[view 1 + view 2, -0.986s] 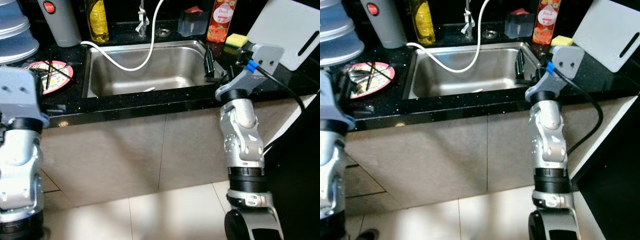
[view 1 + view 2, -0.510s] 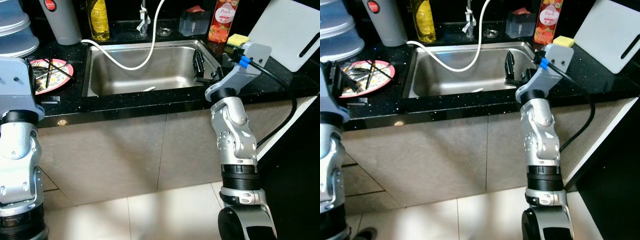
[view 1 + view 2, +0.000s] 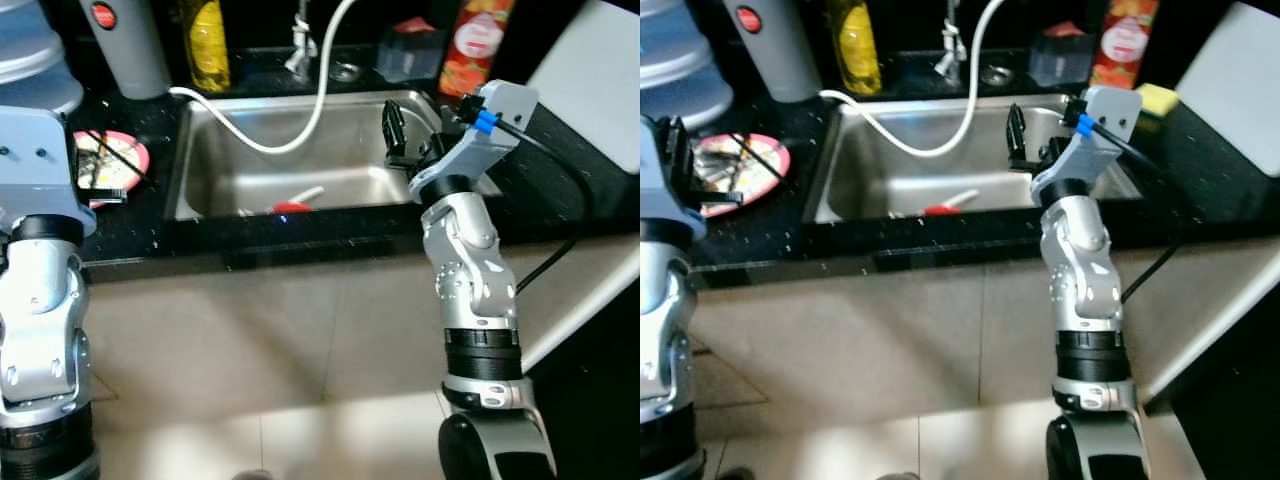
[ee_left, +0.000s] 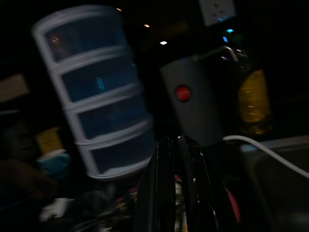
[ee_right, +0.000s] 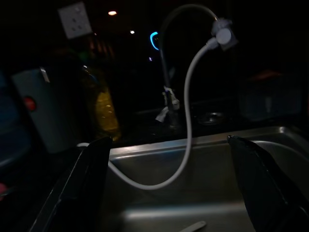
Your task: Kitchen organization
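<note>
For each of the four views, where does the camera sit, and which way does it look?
Left eye view: head, looking down at the sink; both silver arms show.
Right eye view: head, same scene, same arms.
Left wrist view: looks along the shut left gripper at stacked containers and a grey jug.
Right wrist view: looks between the open right gripper fingers across the basin at the white hose.
Shared: both wrist views show the jug and yellow bottle.
</note>
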Robot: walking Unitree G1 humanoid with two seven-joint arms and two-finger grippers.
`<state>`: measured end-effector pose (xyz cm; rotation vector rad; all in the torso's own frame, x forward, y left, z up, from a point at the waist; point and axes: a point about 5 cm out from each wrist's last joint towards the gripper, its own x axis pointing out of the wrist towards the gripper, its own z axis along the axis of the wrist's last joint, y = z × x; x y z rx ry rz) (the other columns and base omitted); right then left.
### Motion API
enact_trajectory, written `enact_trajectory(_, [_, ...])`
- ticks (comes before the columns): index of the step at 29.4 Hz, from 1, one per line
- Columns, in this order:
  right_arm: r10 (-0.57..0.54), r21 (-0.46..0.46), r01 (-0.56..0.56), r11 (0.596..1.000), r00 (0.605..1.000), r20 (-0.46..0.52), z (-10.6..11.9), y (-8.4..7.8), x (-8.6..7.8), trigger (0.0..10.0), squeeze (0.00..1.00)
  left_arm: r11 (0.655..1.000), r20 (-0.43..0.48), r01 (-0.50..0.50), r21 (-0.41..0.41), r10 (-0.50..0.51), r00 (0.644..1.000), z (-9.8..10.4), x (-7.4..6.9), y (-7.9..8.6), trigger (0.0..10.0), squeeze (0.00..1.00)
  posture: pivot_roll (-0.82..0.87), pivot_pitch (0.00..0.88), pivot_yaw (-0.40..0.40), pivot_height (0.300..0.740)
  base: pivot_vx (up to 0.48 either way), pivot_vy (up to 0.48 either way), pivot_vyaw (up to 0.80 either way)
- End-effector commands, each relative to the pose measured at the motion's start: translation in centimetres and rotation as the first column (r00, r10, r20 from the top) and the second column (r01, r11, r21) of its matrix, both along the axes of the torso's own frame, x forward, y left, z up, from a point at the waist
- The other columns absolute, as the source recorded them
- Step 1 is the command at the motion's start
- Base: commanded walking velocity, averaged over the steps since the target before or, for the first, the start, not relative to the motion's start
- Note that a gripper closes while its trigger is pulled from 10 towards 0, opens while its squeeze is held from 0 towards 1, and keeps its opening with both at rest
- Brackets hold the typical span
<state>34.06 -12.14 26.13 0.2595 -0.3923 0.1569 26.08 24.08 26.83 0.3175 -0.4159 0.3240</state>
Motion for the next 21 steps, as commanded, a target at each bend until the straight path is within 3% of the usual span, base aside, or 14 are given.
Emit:
enact_trajectory(1, [-0.021, 0.012, 0.021, 1.0, 1.0, -0.013, -0.23, -0.73, -0.1, 10.0, 0.0, 1.0, -0.008, 0.008, 0.021, -0.008, 1.0, 0.17, 0.03, -0.16, 10.0, 0.0, 0.19, 0.0, 0.028, 0.74, 0.379, 0.0, 0.0])
enact_trajectory(7, [-0.02, 0.012, 0.02, 1.0, 1.0, -0.017, -0.3, -0.71, -0.13, 10.0, 0.0, 1.0, -0.008, 0.01, 0.021, -0.01, 1.0, 0.2, 0.02, -0.18, 10.0, 0.0, 0.19, 0.0, 0.027, 0.74, 0.374, 0.0, 0.0])
enact_trajectory(21, [-0.007, 0.008, 0.007, 1.0, 1.0, -0.028, -0.55, -0.4, -0.13, 10.0, 0.0, 0.999, -0.002, 0.038, 0.014, -0.038, 0.999, 0.18, -0.06, -0.68, 10.0, 0.0, 0.19, 0.0, 0.025, 0.74, 0.0, 0.0, 0.0])
